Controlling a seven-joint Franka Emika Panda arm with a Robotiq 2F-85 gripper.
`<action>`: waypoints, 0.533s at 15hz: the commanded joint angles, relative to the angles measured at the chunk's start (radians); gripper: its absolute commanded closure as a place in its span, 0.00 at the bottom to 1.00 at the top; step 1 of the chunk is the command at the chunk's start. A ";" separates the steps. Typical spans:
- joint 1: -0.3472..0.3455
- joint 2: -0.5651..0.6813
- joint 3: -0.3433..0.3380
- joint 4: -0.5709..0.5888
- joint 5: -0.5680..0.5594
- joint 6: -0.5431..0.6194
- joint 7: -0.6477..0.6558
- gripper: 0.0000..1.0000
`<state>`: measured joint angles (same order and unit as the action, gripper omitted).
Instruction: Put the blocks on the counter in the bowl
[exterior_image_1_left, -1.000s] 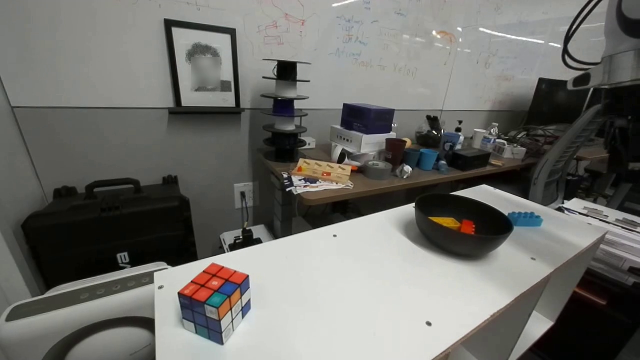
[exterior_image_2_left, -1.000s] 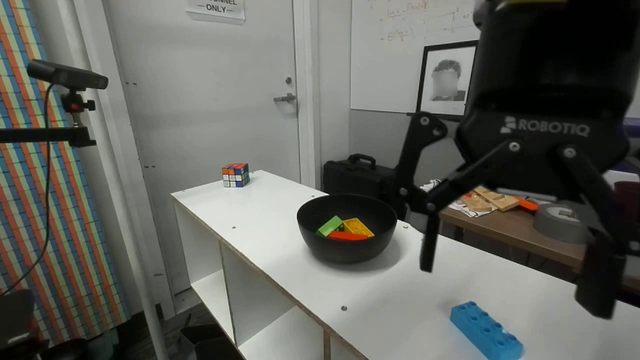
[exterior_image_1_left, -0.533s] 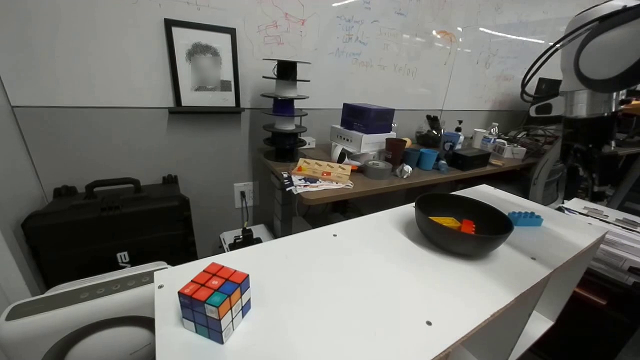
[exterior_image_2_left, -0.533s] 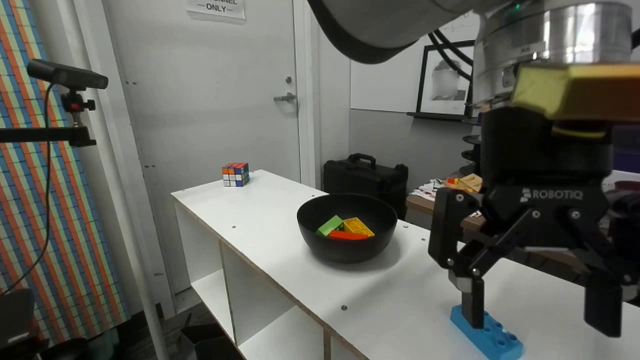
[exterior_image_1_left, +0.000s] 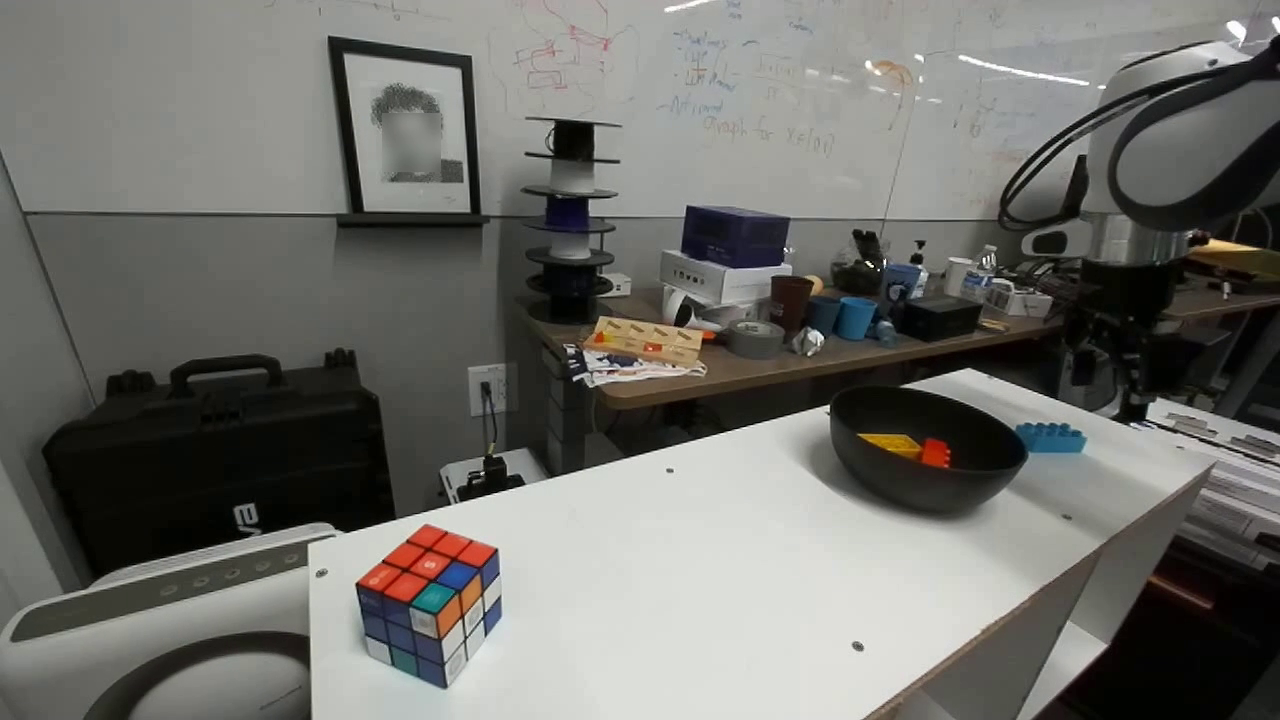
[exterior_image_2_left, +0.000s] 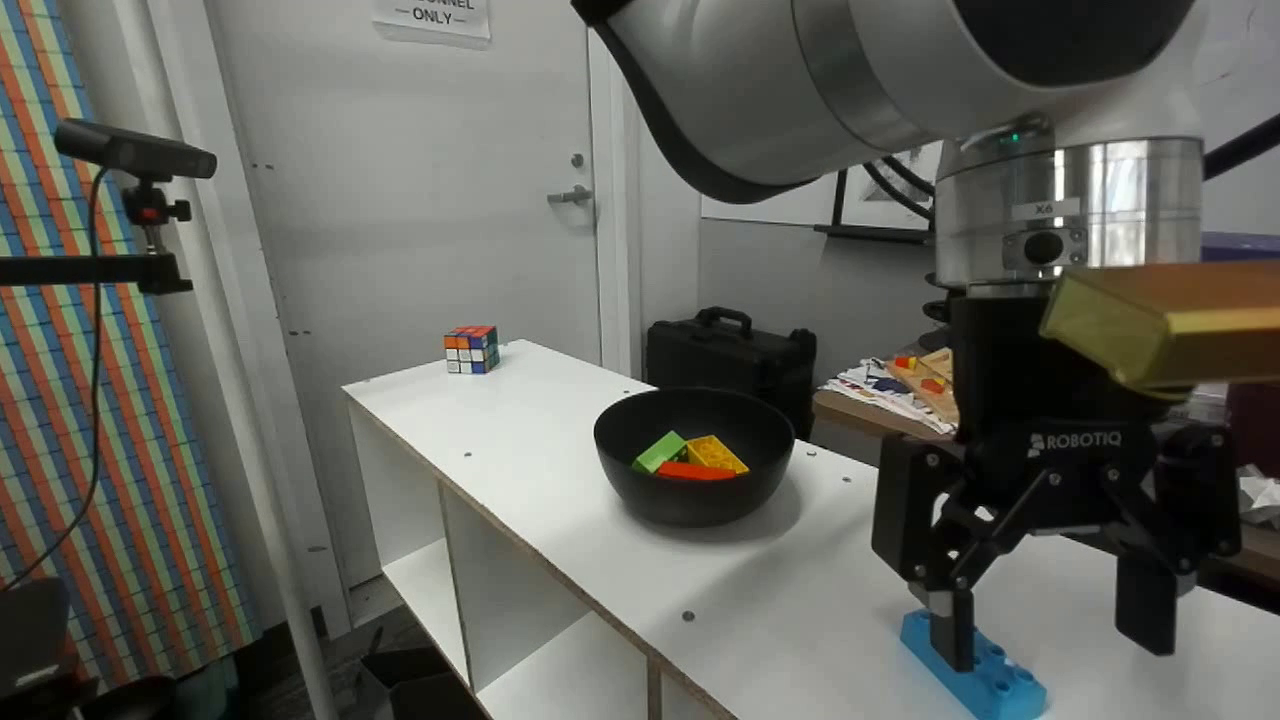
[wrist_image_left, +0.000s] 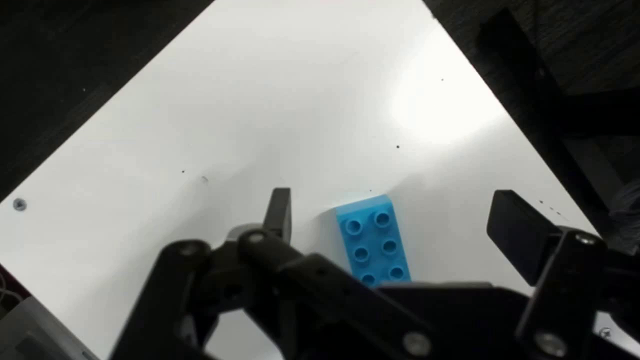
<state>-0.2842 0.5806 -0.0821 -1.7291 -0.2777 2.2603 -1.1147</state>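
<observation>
Nearing the blue block (wrist_image_left: 376, 245) over the past second, my gripper (exterior_image_2_left: 1052, 652) is hanging spread and unladen; I am judging this the last pick. Blue is lying on the counter (exterior_image_2_left: 530, 440), apart from the bowl (exterior_image_2_left: 690, 507), which is holding green block (exterior_image_2_left: 658, 452), yellow block (exterior_image_2_left: 716, 454), red block (exterior_image_2_left: 696, 471). Puzzle cube (exterior_image_2_left: 471, 350) is standing well apart; the bowl's rim is probably wanting a high carry.
</observation>
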 joint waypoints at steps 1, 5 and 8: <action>-0.031 0.047 0.025 0.047 0.061 0.043 -0.062 0.00; -0.044 0.087 0.042 0.064 0.106 0.067 -0.103 0.00; -0.044 0.116 0.048 0.080 0.110 0.087 -0.125 0.00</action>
<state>-0.3146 0.6598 -0.0517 -1.6944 -0.1921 2.3249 -1.1920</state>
